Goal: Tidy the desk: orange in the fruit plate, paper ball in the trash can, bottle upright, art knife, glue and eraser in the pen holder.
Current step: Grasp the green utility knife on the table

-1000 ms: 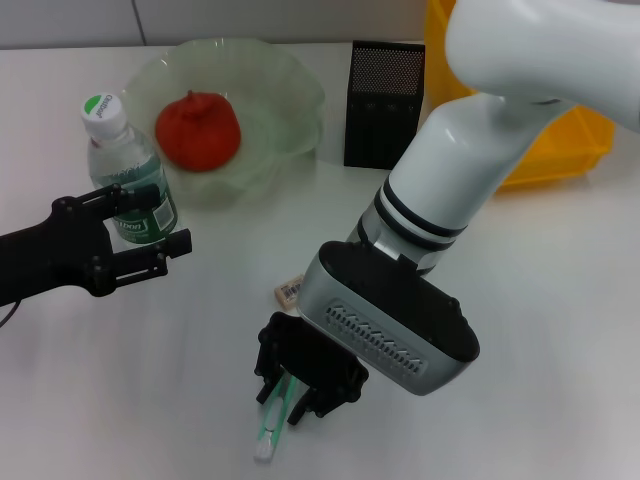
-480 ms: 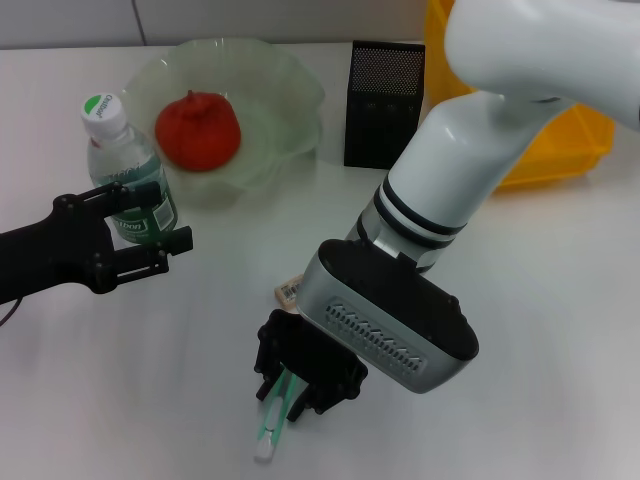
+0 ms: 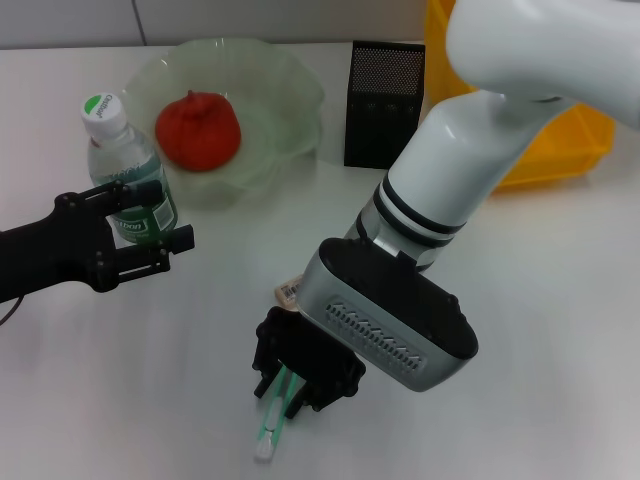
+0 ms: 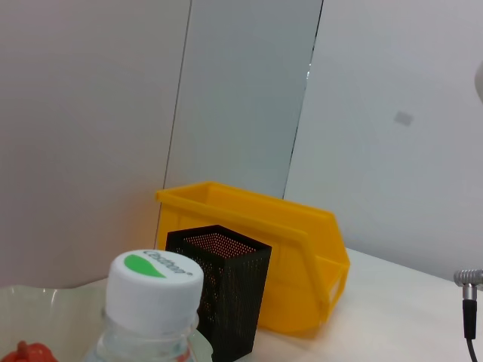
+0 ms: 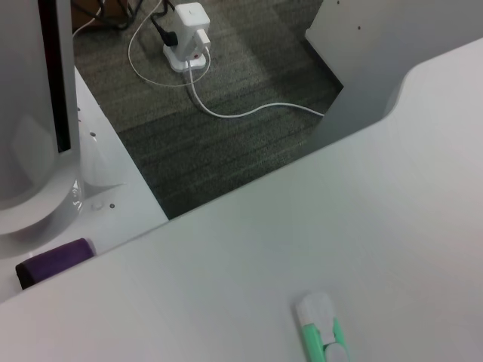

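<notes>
My right gripper (image 3: 287, 383) is low over the table near the front edge, its fingers closed on the green-and-white art knife (image 3: 267, 432) (image 5: 323, 335) lying flat. The eraser (image 3: 289, 290) peeks out beside that wrist. The bottle (image 3: 128, 170) (image 4: 155, 302) stands upright at the left, and my left gripper (image 3: 158, 218) is open just in front of it, one finger overlapping its label. The orange (image 3: 198, 130) lies in the pale green fruit plate (image 3: 285, 95). Behind the right arm stands the black mesh pen holder (image 3: 385, 105) (image 4: 226, 290). Paper ball and glue are out of view.
A yellow bin (image 3: 565, 145) (image 4: 294, 249) stands at the back right beside the pen holder. My right arm covers much of the table's middle. The right wrist view shows the table's front edge (image 5: 226, 197), with floor, cable and a power strip (image 5: 187, 34) beyond it.
My right gripper has shifted very slightly over the art knife, which stays where it lay. The left arm and the bottle have not visibly moved.
</notes>
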Robot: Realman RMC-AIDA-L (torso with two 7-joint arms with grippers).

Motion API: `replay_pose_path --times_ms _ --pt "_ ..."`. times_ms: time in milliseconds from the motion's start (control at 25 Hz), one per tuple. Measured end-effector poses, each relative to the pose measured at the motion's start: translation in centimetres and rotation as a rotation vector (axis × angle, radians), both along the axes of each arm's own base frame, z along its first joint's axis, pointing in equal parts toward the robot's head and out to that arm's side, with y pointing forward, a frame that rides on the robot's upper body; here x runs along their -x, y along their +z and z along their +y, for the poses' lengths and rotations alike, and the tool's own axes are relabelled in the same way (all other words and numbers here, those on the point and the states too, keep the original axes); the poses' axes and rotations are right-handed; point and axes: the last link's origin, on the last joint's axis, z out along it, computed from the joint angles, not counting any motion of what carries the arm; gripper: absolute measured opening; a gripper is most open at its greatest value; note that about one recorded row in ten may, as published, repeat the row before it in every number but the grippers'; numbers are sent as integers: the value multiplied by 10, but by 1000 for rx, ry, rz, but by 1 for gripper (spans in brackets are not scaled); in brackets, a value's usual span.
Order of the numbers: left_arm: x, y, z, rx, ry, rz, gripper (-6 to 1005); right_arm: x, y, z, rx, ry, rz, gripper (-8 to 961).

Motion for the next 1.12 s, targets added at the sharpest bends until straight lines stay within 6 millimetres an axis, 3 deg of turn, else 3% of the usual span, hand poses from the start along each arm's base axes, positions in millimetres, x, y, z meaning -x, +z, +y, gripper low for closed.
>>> replay_pose_path --times_ms 1120 --pt "-2 -1 1 4 9 -11 771 -6 0 -4 5 -38 26 245"
